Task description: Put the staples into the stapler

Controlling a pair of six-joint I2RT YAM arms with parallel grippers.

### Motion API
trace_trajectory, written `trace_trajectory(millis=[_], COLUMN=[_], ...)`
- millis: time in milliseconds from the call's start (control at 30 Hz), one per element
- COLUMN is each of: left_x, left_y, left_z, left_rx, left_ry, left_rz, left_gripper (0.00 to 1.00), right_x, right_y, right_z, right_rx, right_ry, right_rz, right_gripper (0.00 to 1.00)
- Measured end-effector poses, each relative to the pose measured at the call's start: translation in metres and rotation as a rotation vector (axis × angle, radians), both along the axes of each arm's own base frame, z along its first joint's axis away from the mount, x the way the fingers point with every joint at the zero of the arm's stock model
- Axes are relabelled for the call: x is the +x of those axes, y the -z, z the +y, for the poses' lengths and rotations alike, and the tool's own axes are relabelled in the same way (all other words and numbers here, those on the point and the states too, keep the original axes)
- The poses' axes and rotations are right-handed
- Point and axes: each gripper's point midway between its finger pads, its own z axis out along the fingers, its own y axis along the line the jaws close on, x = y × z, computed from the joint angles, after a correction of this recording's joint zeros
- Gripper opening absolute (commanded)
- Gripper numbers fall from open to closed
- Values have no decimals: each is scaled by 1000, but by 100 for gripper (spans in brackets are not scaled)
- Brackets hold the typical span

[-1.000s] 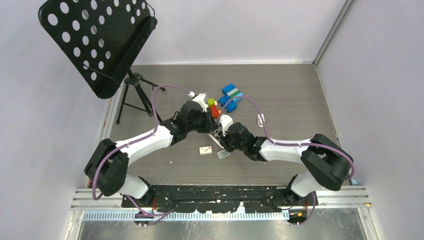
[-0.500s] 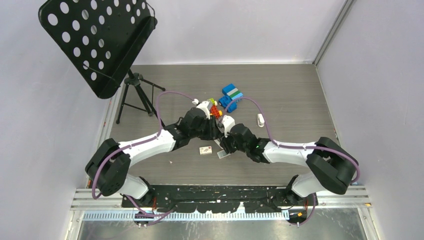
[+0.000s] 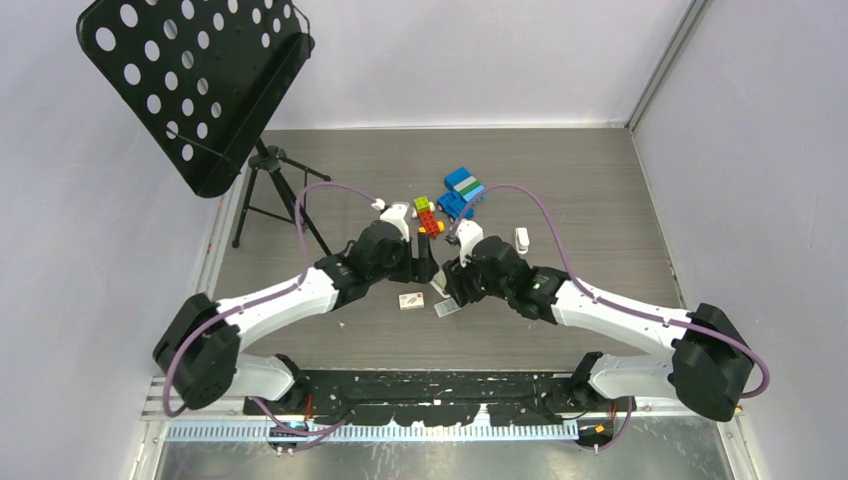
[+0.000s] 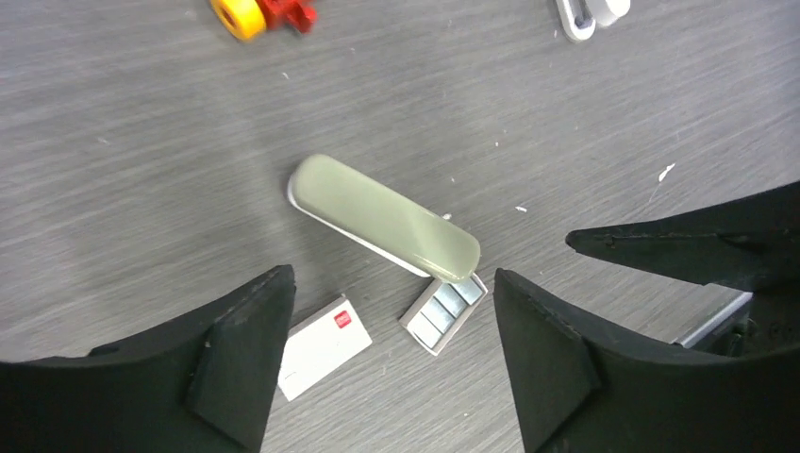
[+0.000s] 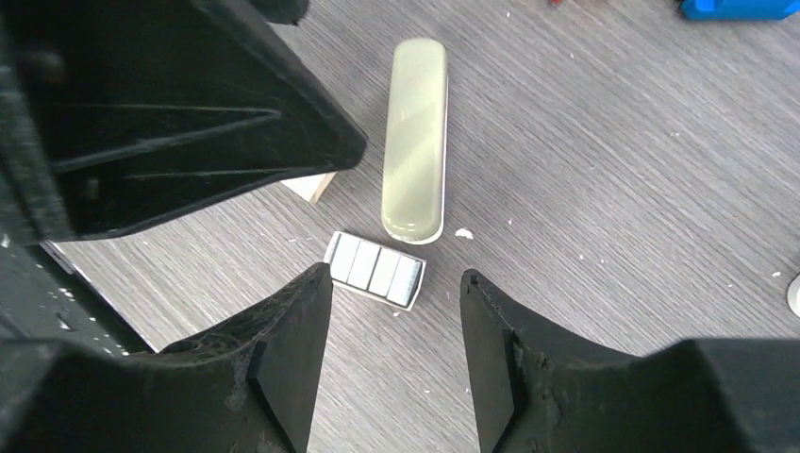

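Observation:
The stapler (image 4: 382,217) lies shut and flat on the table, grey-beige top up, and shows lengthwise in the right wrist view (image 5: 415,142). Touching its near end is a small open tray of silvery staples (image 4: 443,311) (image 5: 375,269) (image 3: 447,309). My left gripper (image 4: 389,276) hovers open above the stapler and holds nothing. My right gripper (image 5: 394,276) is open over the tray of staples, also holding nothing. From above, the two grippers (image 3: 420,262) (image 3: 450,278) meet nose to nose and hide most of the stapler.
A white box with a red label (image 4: 321,344) (image 3: 409,300) lies left of the tray. Toy blocks (image 3: 430,215) and blue bricks (image 3: 462,190) sit behind the grippers. A white claw-shaped piece (image 3: 521,239) is to the right. A music stand (image 3: 190,80) rises at the back left.
Both grippers have opened. The stapler, earlier hidden between them, now lies free on the table. The left gripper has moved only a little and the right gripper has risen.

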Motion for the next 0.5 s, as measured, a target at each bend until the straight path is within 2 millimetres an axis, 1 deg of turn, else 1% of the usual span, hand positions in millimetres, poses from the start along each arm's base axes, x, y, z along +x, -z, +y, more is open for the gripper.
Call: trace_trajectory(millis=[133, 233, 333, 500], left_x=[2, -1, -9, -29], left_y=[-30, -55, -75, -100], left_z=[21, 44, 71, 114], left_rx=[32, 68, 111, 179], left_ry=[-32, -63, -92, -127], left_rz=[-105, -186, -251, -338], left_gripper=[92, 98, 100, 100], right_x=[1, 5, 8, 17], right_y=[-18, -25, -21, -6], right_z=[3, 8, 12, 21], right_rx=[-4, -27, -82, -182], right_ry=[21, 29, 29, 35], right_rz=[33, 65, 110, 186], right_gripper=[58, 58, 58, 57])
